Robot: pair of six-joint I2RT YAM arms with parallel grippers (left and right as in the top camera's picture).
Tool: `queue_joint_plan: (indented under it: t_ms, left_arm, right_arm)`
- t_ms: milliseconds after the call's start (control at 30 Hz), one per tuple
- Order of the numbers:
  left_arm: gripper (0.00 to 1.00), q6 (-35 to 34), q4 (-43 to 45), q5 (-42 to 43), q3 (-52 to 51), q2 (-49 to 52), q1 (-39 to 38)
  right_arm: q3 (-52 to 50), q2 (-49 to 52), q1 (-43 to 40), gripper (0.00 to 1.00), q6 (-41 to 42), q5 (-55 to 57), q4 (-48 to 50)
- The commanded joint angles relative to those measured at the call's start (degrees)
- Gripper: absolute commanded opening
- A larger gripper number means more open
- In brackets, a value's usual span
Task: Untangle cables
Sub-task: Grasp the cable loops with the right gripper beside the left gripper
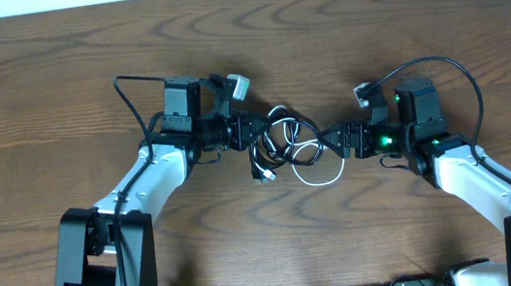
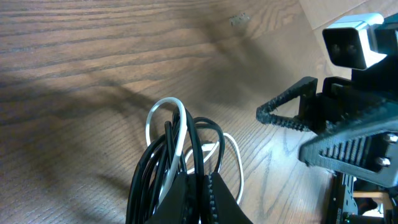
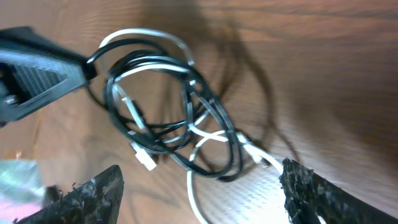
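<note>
Clenching the tangled cables, the left tool faces the spread-jawed right tool.

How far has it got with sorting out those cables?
Nothing looks done: the black cable and white cable are looped together. In hand: the left gripper pinches the tangle, the right gripper open beside it. Left: pulling the two apart.

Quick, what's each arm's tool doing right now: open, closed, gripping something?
Left tool: closed, pinching the tangled cables.
Right tool: open, straddling the cables, gripping nothing.
</note>
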Motion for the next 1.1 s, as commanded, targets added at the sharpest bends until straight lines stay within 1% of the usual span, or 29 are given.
queue_joint_plan:
  t_ms: [0, 100, 267, 333, 433, 533, 633, 700, 767, 833, 900, 1000, 1067]
  left_arm:
    - [0.08, 1.1, 0.2, 1.4, 1.4, -0.3, -0.1]
    - [0.07, 1.1, 0.2, 1.4, 1.4, -0.3, -0.1]
    - [0.07, 1.1, 0.2, 1.3, 1.4, -0.3, -0.6]
    - [0.07, 1.2, 0.3, 1.3, 1.4, -0.3, -1.0]
    - [0.08, 1.2, 0.5, 1.3, 1.4, -0.3, -1.7]
    - [0.07, 1.2, 0.7, 1.3, 1.4, -0.3, -2.3]
    - [0.07, 1.1, 0.9, 1.3, 1.4, -0.3, -2.9]
    - [0.07, 1.1, 0.9, 1.3, 1.4, -0.3, -3.0]
    - [0.07, 1.1, 0.9, 1.3, 1.4, -0.3, -3.0]
    - [0.07, 0.3, 1.2, 1.3, 1.4, -0.3, -3.0]
    - [0.07, -1.1, 1.7, 1.3, 1.4, -0.3, -3.0]
    - [0.07, -3.7, 2.4, 1.3, 1.4, -0.3, -3.0]
    - [0.07, -5.9, 2.9, 1.3, 1.4, -0.3, -3.0]
  right_arm:
    - [0.9, 0.3, 0.3, 0.78, 0.5, 4.3, -0.3]
    - [0.9, 0.3, 0.3, 0.77, 0.5, 4.4, -0.8]
    - [0.8, 0.3, 0.9, 0.72, 0.5, 4.3, -2.3]
    - [0.7, 0.3, 1.8, 0.72, 0.5, 4.3, -3.0]
    - [0.7, 0.3, 4.2, 0.72, 0.6, 4.0, -3.4]
    - [0.7, 0.3, 6.9, 0.72, 2.3, 3.9, -2.7]
    - [0.7, 0.3, 11.4, 0.7, 3.1, 4.3, 1.0]
    - [0.7, 0.3, 13.9, 0.7, 4.0, 6.6, 3.1]
    - [0.7, 0.3, 16.3, 0.7, 6.3, 11.8, 4.2]
    - [0.7, 0.3, 18.3, 0.77, 8.7, 17.7, 4.4]
    - [0.7, 0.4, 20.0, 0.78, 10.8, 22.5, 4.8]
    - [0.7, 1.6, 21.9, 0.78, 11.6, 23.8, 8.7]
    - [0.7, 2.8, 22.9, 0.75, 11.7, 23.8, 12.3]
